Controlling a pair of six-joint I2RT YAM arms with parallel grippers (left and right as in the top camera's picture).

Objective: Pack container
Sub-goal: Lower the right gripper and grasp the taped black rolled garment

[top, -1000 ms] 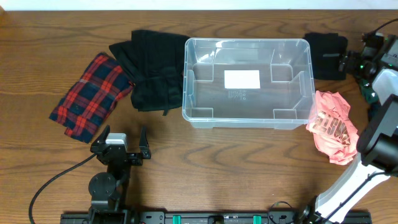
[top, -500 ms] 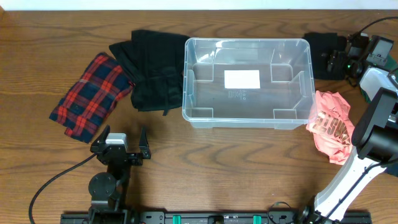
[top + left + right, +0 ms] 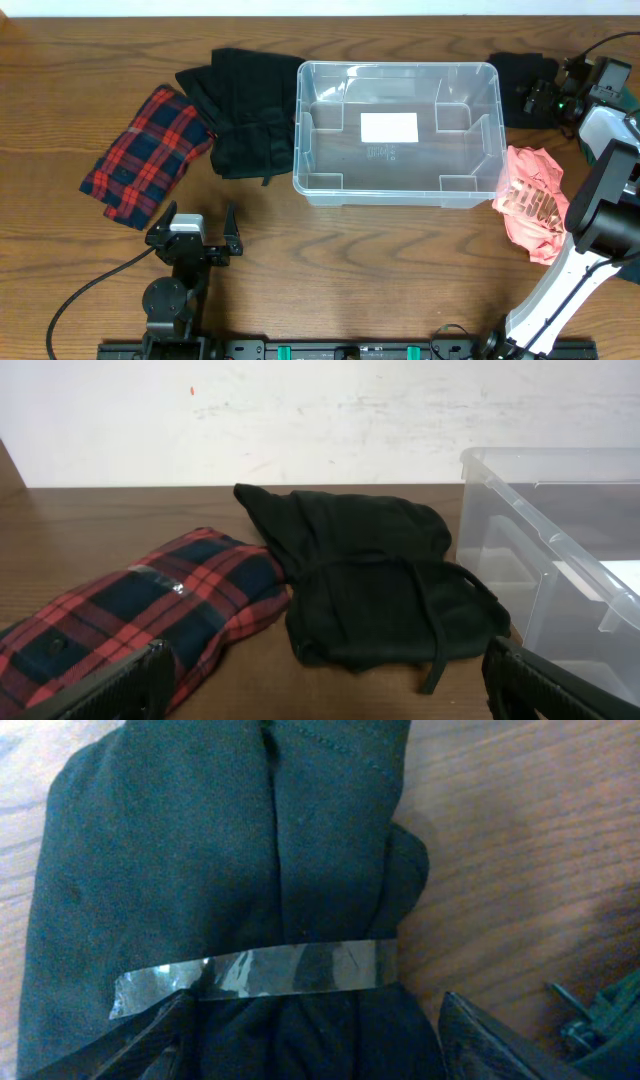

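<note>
- The wooden table [image 3: 400,270] carries one bin, at least five pieces of cloth and both arms.
- The container [image 3: 297,130], the only one, stands upright and open in the middle of the table towards the far edge. Nothing lies in it, and the white label [image 3: 388,127] shows through its base.
- The right arm [image 3: 600,190] rises from the near right corner and stretches along the table's right side to the far right. There its wrist turns inward, towards the container.
- The left arm [image 3: 165,300] sits folded low at the near left, facing the far edge and well apart from all the cloth.
- There are two black pieces of cloth. The larger is a loose black garment [image 3: 240,110] touching the container's left wall.
- One plaid garment [image 3: 150,155], red and dark blue, lies just left of the black one, touching it.
- One pink garment [image 3: 535,205] is crumpled against the container's near right corner.
- The smaller black piece is a black bundle [image 3: 515,85] bound with a strip of clear tape [image 3: 260,975], lying just right of the container.
- The right gripper [image 3: 320,1050] has its jaws apart, one finger over the bundle and the other at its edge. Whether the pads touch the cloth cannot be told.
- The left gripper [image 3: 196,222] has its jaws wide apart and holds nothing.
- A second ago the right gripper was further right, clear of the bundle. The container, the garments and the left arm lie as before.
</note>
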